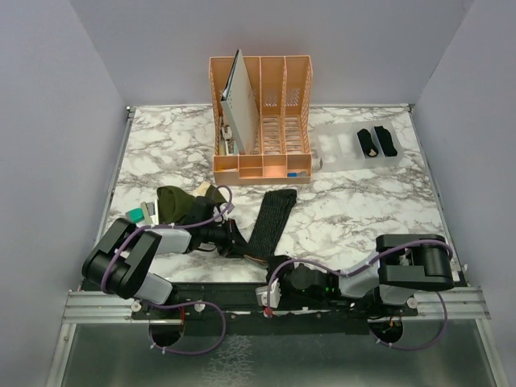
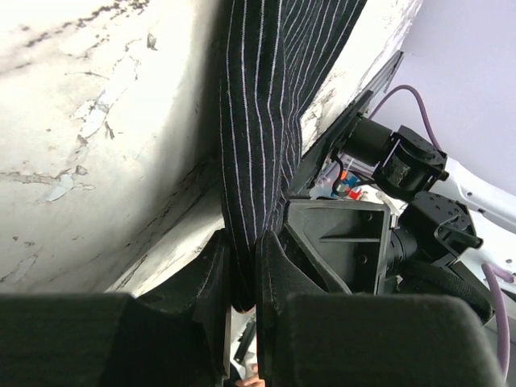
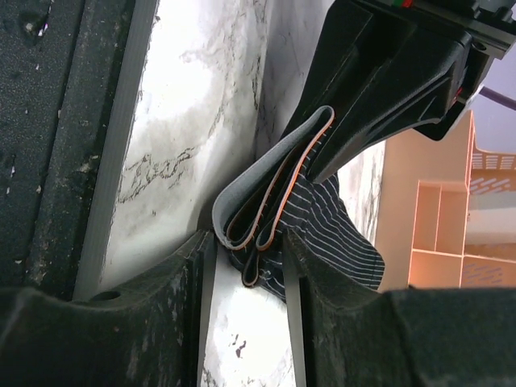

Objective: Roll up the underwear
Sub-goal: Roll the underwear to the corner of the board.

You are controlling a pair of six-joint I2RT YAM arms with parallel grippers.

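The finely striped black underwear [image 1: 272, 218] lies folded into a long narrow strip that runs from the table's middle to its near edge. My left gripper [image 1: 236, 242] is shut on the strip's near end, and the striped cloth [image 2: 258, 121] is pinched between its fingers [image 2: 278, 266]. My right gripper [image 1: 270, 272] is closing on the folded grey, orange-edged waistband [image 3: 258, 197] at the same end. The olive-green underwear [image 1: 179, 203] with cream waistband lies bunched at the left. Two rolled black underwear [image 1: 376, 141] lie at the back right.
An orange desk organizer [image 1: 300, 81] holding a grey board stands at the back centre. A clear tray [image 1: 339, 149] beside it carries the two rolls. A small teal block [image 1: 135, 214] lies left of the olive underwear. The metal rail [image 1: 97, 306] runs along the near edge.
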